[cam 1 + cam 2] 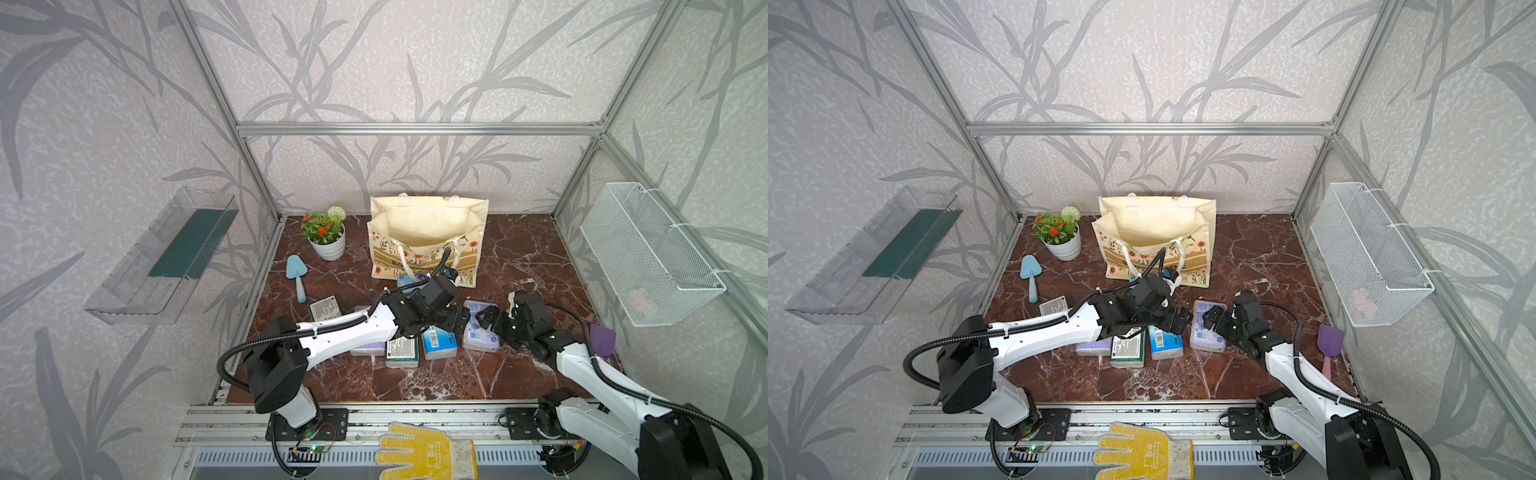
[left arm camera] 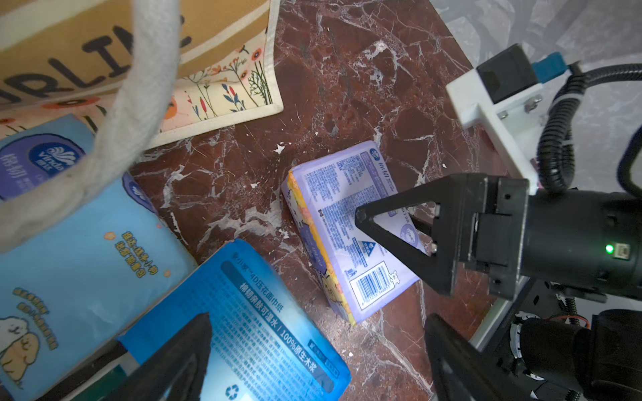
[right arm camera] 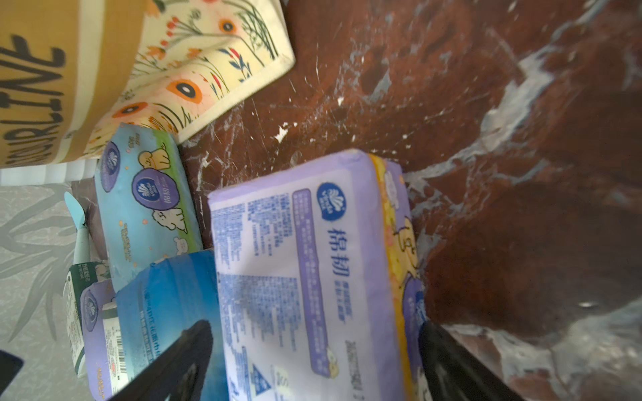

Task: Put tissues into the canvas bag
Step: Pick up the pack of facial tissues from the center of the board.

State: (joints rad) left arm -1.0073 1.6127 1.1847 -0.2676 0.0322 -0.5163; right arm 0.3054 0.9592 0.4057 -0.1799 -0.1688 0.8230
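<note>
A red marble tabletop (image 1: 519, 257) bears the canvas bag (image 1: 428, 220), tissues (image 1: 440, 345), potted plant (image 1: 328, 237), blue trowel (image 1: 296, 270) and purple spatula (image 1: 1329, 345).

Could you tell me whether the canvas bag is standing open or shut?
Open: the canvas bag stands upright, mouth gaping, cream interior visible in both top views.

Bright, even overhead light; both top views sharp, bowed toward the edges. Right wrist view motion-blurred, marble tabletop (image 3: 521, 139) worst at 3 o'clock. Left wrist view crisp mid-frame.
</note>
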